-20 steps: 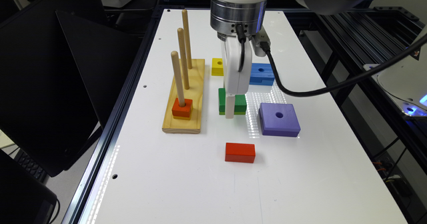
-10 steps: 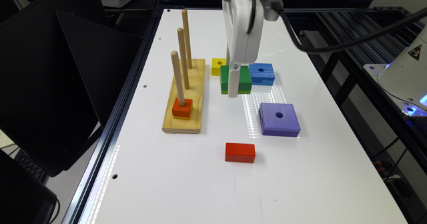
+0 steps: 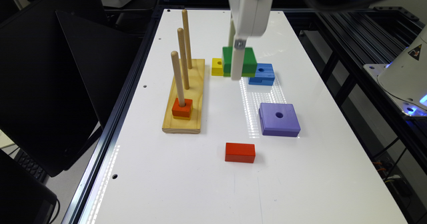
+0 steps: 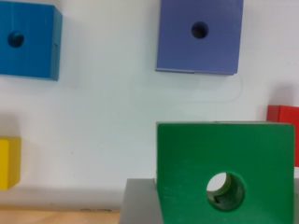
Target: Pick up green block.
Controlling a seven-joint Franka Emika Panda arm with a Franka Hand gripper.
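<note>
Vs. approx. 1 s ago, green block (image 3: 245,61) now off the tabletop (image 3: 213,184), clamped in the tool (image 3: 236,69) and hanging above bare table, so pick-up judged effectively done.

My white table (image 3: 206,184) carries a wooden peg board (image 3: 185,97). Toward the exterior view's right of that board lie a yellow block (image 3: 217,66), a blue block (image 3: 262,74), a purple block (image 3: 278,119) (the largest) and a red block (image 3: 240,152).
</note>
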